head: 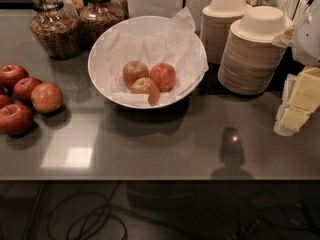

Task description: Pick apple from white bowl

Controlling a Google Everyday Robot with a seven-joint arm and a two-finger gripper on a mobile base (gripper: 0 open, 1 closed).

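The white bowl [105, 44], wide and lined with crumpled white paper, stands at the back middle of the counter. Three apples lie in it. The apple [135, 72] is the back-left one, dull orange-red with tan streaks. A more evenly red apple [163, 76] lies to its right. One with a pale yellow patch [146, 88] lies in front. My gripper [299, 106], white with pale yellow parts, is at the right edge, well to the right of the bowl and holding nothing that I can see.
Several red apples [30, 96] lie loose at the left edge. Two stacks of small beige paper bowls [250, 54] stand right of the white bowl. Glass jars [55, 26] stand at the back left. The counter's front edge [150, 178] runs across the bottom, with cables below.
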